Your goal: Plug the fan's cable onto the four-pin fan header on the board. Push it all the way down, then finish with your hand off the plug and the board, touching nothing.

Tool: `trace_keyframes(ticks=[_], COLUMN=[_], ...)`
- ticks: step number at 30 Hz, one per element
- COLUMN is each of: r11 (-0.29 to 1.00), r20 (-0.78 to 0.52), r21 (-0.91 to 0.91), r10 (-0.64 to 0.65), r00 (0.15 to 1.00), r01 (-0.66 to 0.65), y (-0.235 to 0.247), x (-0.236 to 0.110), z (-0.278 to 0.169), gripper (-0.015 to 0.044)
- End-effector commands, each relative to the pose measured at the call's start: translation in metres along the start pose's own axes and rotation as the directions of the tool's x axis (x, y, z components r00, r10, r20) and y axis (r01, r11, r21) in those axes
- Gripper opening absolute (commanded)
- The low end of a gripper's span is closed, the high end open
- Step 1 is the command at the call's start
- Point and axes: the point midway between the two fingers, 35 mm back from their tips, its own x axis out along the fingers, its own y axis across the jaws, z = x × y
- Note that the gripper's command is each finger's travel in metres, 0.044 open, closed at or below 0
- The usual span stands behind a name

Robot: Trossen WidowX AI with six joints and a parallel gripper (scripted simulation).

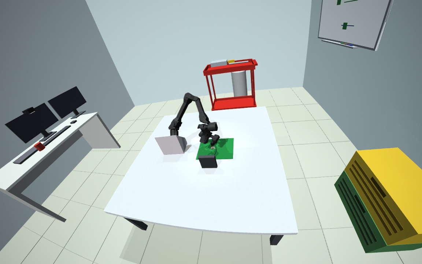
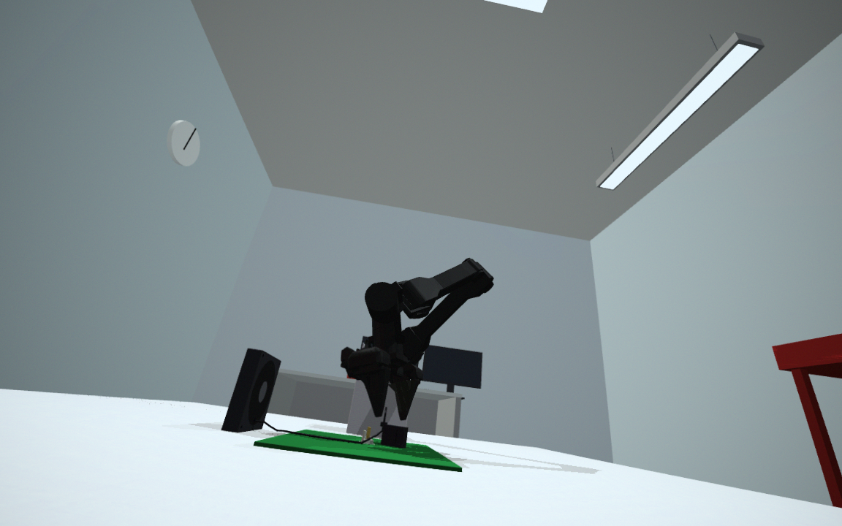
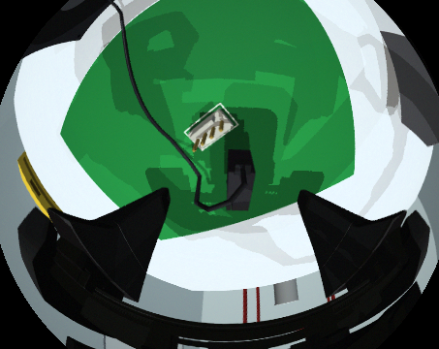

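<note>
The green board (image 1: 225,150) (image 2: 309,443) (image 3: 297,58) lies flat. The four-pin header (image 1: 212,147) (image 2: 370,440) (image 3: 211,127), pale with brass pins, stands on it, its pins uncovered. The black plug (image 2: 395,436) (image 3: 244,200) stands on the board beside the header, apart from it. A thin black cable (image 2: 313,437) (image 3: 161,128) curves from the plug to the black fan (image 1: 207,161) (image 2: 251,392) (image 3: 59,19). My gripper (image 1: 208,143) (image 2: 390,417) (image 3: 236,196) is open and empty, pointing down above the plug, fingertips clear of it. The arm hides the plug in the top view.
A light grey angled block (image 1: 170,145) stands on the white table (image 1: 206,197) left of the board, near the arm's base. The fan stands upright at the board's front edge. A red cart (image 1: 232,103) (image 2: 823,418) stands behind the table.
</note>
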Motion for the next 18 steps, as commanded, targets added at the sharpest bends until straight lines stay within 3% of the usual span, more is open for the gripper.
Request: trace_keyframes(ticks=[1,15,18], r11=[1.000,1.000,1.000], r20=[0.000,-0.002,-0.001], r21=[0.008,0.008,0.002], r10=[-0.009,-0.010,-0.005], r00=[1.000,1.000,1.000], r01=[0.009,0.010,0.005], y=[-0.002,-0.004,-0.002], x=[0.008,0.022,0.020], z=[0.003,0.006,0.005], gripper=[0.0440,0.0440,0.0361])
